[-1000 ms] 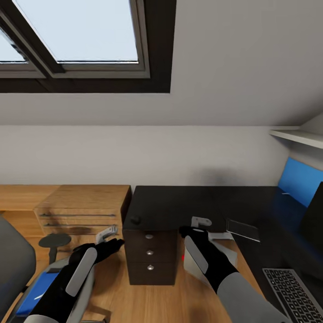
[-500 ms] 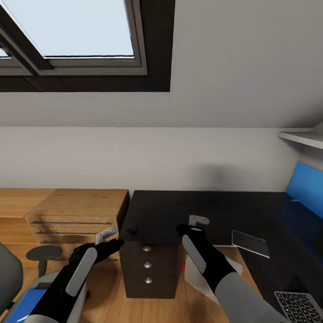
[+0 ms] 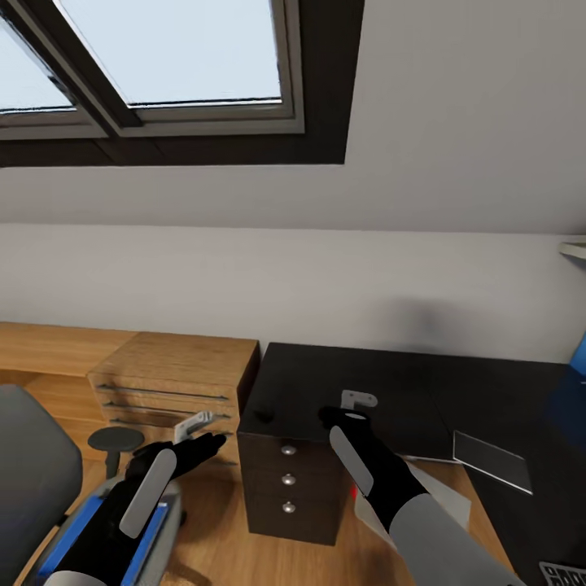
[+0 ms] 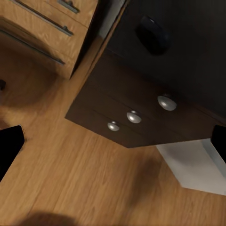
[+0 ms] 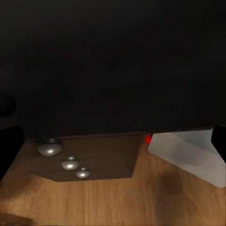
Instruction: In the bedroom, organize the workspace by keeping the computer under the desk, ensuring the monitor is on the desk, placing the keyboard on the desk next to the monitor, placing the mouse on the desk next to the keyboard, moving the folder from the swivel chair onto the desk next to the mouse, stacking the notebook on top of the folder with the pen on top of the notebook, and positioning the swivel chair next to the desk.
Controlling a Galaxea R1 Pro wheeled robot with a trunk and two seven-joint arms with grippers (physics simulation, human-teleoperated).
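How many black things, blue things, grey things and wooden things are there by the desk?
Black: 2, the desk and the mouse.
Blue: 2, the folder and the panel at the desk's right end.
Grey: 3, the swivel chair, the notebook, the computer.
Wooden: 1, the drawer unit.
Total: 8.

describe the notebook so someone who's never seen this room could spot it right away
Find the glossy black desk below the skylight. On its top, right of the drawers with round silver knobs, lies the notebook: a thin, flat, dark grey rectangle. Its greyish sheen and pale edge set it apart from the black desktop.
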